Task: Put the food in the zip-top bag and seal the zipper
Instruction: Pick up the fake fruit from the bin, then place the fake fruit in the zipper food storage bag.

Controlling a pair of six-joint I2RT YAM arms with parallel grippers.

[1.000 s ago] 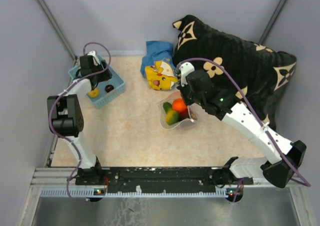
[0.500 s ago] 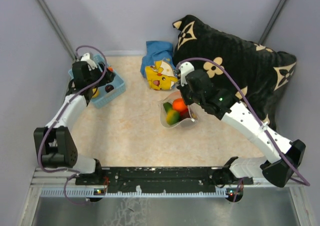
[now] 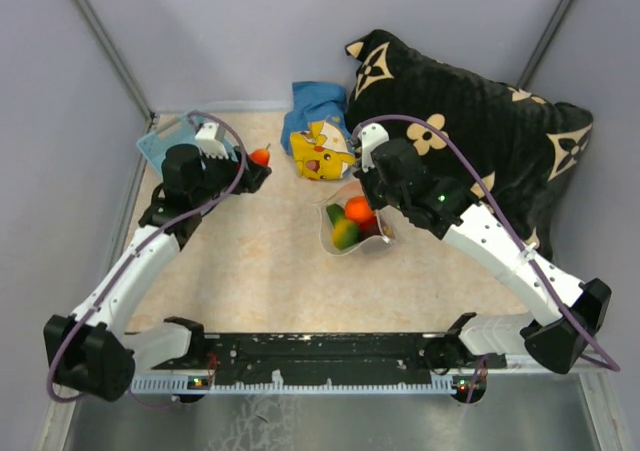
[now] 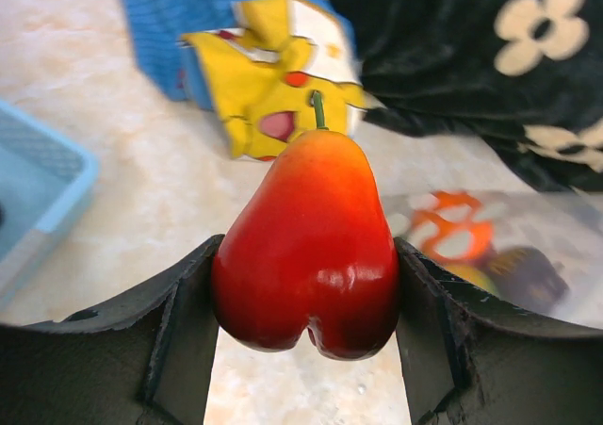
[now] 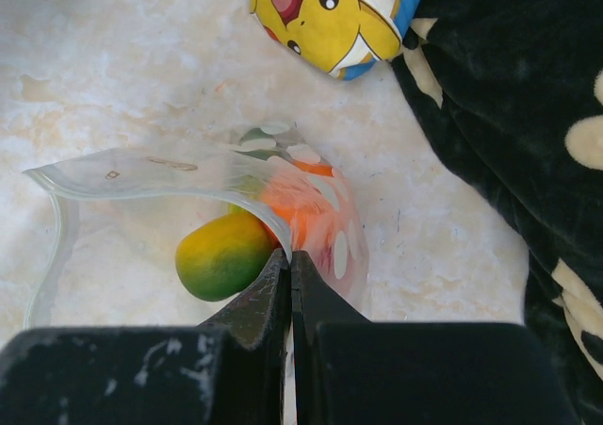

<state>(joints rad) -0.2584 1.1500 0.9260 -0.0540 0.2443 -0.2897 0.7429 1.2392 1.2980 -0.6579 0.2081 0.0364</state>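
Note:
My left gripper point(image 3: 255, 165) is shut on a red pear-shaped toy fruit point(image 4: 306, 246) with a green stem, held above the table between the basket and the bag; the fruit shows in the top view point(image 3: 260, 156). The clear zip-top bag point(image 3: 352, 224) stands open in the middle, with an orange fruit point(image 3: 359, 209), a yellow-green fruit point(image 3: 345, 234) and a dark one inside. My right gripper point(image 5: 291, 260) is shut on the bag's mouth edge point(image 5: 247, 180), holding it up. The yellow-green fruit point(image 5: 224, 253) lies inside the bag in the right wrist view.
The light blue basket point(image 3: 165, 143) sits at the far left behind my left arm. A yellow cartoon plush point(image 3: 322, 151) on a blue cloth point(image 3: 312, 104) lies behind the bag. A large black cushion point(image 3: 470, 121) with cream flowers fills the far right.
My left gripper has left the blue basket and swung right toward the bag, carrying the red fruit. The right arm and the bag have stayed still.

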